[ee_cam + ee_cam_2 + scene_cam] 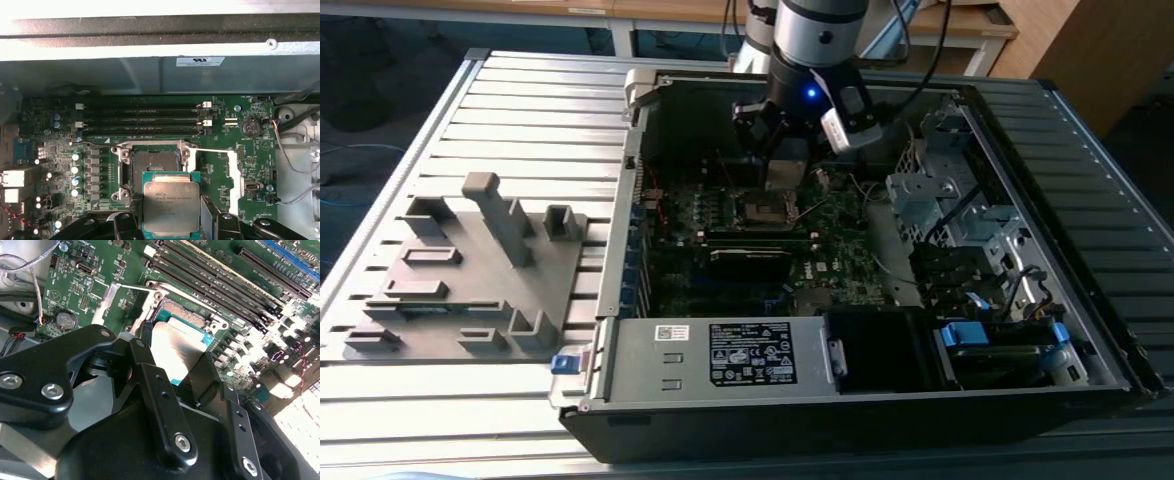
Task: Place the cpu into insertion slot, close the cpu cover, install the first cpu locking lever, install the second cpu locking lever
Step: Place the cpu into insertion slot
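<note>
the fingers [147,380] are clamping the cpu [171,207] by two opposite edges, holding it level just over one edge of the open insertion slot [154,167], unseated (flat, i judge, to spare the contacts). the first wrist view is showing the chip's printed top; the exterior view is showing the arm [821,30] reaching down into the computer case [854,430].

I'm holding the cpu [171,207] in my gripper [171,223], pinching it on two opposite edges. It's sitting flat, with the dull silver-grey lid facing up and a green rim showing around it. It's hovering at the edge of the slot [154,167], not seated yet. The slot's lying uncovered, a dark square with a silvery frame around it.
</note>
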Robot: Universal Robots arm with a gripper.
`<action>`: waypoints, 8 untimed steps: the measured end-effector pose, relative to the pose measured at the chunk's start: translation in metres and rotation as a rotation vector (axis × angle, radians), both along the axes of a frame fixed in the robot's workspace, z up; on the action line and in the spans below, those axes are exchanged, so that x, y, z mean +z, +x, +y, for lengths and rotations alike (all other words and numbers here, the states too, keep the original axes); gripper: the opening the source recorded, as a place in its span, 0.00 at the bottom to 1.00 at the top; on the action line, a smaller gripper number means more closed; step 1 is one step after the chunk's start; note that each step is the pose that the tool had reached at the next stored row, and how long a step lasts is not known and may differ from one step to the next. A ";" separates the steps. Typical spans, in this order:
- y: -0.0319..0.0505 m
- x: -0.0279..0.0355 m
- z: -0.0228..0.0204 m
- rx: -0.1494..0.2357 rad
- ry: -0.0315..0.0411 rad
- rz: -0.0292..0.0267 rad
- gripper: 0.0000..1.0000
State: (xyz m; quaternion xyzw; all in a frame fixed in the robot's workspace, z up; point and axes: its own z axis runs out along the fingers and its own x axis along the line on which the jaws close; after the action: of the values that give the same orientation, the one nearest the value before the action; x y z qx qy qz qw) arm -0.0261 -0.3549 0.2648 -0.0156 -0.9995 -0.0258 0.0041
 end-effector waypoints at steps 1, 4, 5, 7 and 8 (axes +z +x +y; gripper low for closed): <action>0.0000 -0.0009 0.0000 0.000 0.0000 0.0000 0.54; 0.0000 -0.0039 0.0000 0.000 0.0000 0.0000 0.54; 0.0000 -0.0050 0.0000 0.000 0.0000 0.0000 0.54; 0.0000 -0.0072 0.0000 0.000 0.0000 0.0000 0.54; 0.0000 -0.0082 0.0000 0.000 0.0001 -0.0001 0.54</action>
State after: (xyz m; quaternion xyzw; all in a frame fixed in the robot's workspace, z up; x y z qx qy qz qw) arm -0.0261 -0.3549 0.2566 -0.0156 -0.9995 -0.0259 0.0040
